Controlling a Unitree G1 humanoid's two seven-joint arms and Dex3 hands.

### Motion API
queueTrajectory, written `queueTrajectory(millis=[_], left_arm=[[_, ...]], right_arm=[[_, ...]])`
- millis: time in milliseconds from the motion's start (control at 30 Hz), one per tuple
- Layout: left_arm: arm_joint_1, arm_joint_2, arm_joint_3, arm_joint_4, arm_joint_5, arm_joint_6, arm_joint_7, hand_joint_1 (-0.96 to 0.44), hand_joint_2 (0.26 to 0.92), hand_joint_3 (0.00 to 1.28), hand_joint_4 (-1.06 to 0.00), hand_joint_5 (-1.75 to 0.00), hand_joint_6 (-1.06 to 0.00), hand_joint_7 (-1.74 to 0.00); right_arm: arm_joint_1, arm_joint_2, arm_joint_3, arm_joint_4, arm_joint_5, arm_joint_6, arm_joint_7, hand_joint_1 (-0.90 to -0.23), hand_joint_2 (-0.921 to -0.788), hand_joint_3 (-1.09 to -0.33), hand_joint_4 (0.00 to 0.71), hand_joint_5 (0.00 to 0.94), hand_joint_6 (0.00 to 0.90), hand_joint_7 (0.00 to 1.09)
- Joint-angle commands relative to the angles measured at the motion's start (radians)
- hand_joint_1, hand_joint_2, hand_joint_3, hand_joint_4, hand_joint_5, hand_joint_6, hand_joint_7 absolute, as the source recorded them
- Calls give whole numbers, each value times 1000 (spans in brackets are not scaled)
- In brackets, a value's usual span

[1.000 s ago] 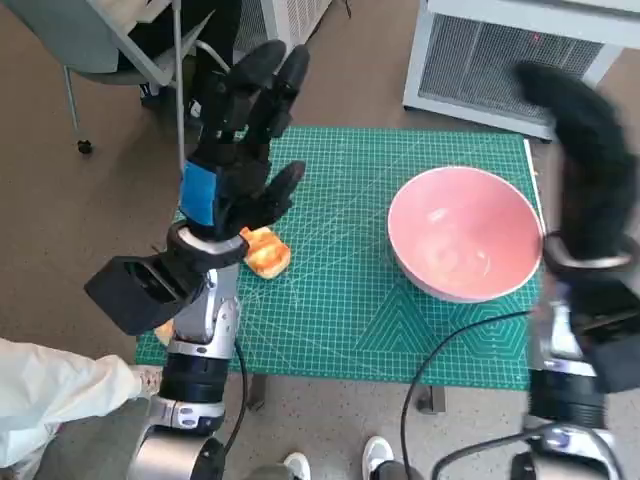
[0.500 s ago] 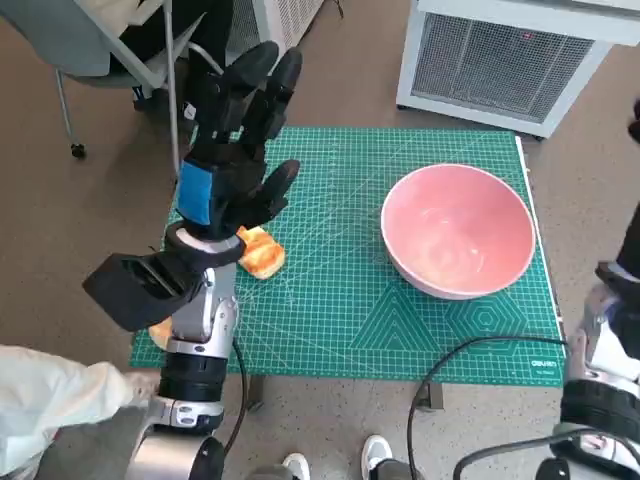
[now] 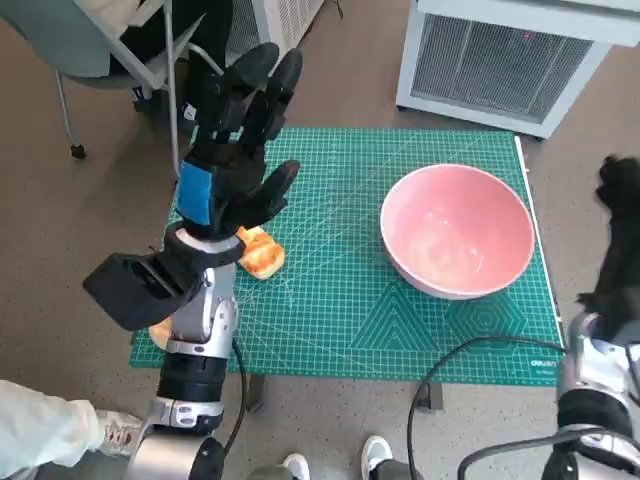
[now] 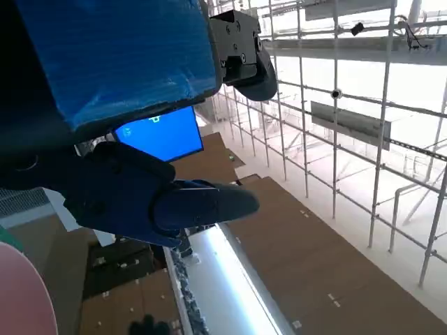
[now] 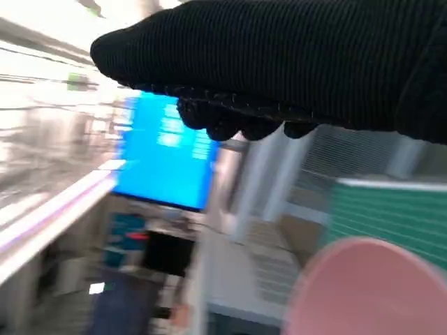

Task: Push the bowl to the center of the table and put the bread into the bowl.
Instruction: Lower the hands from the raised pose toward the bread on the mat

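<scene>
A pink bowl [image 3: 458,231] stands empty at the right side of the green cutting mat [image 3: 340,300]; its rim also shows in the right wrist view [image 5: 367,286] and the left wrist view [image 4: 24,293]. The orange-brown bread [image 3: 262,254] lies on the mat's left part, partly hidden behind my left hand [image 3: 232,150]. That hand is raised above the mat's left edge with its fingers spread, holding nothing. My right hand [image 3: 620,235], in its black glove, hangs off the table's right edge, beside the bowl and apart from it. Its fingers are blurred.
A white grilled unit [image 3: 510,55] stands beyond the table's far right corner. A grey chair [image 3: 110,50] is at the far left. A black cable [image 3: 450,365] loops over the mat's near right edge. A person's pale sleeve [image 3: 40,425] and shoes [image 3: 378,455] show at the front.
My right hand has come down from above the bowl's right rim to beside the table's right edge. The left hand and bread are unmoved. The camera shifted slightly.
</scene>
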Motion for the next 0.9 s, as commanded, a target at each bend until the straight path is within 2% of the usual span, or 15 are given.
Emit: queueTrajectory(millis=[33,133,333,600,900], left_arm=[[2,14,3,-3,5,-1,4,-442,921,321,-273,-10,-82,-684],[6,19,4,-9,9,0,6,-441,921,319,-271,-9,-84,-679],[13,34,7,-17,9,5,6,-451,921,316,-269,-7,-90,-668],[40,50,10,-52,3,19,5,-476,921,312,-272,-6,-118,-617],[92,70,14,-118,29,40,32,-508,921,312,-279,-7,-137,-583]], right_arm=[[-18,47,2,66,13,87,-10,-474,-921,-837,207,0,73,379],[-36,70,4,94,12,141,-13,-471,-921,-835,209,2,72,375],[-66,108,8,120,11,204,-6,-477,-921,-829,223,8,79,371],[-103,151,25,136,-4,250,-7,-470,-921,-842,255,18,106,371],[-156,195,42,141,-8,281,7,-457,-921,-862,253,11,103,363]])
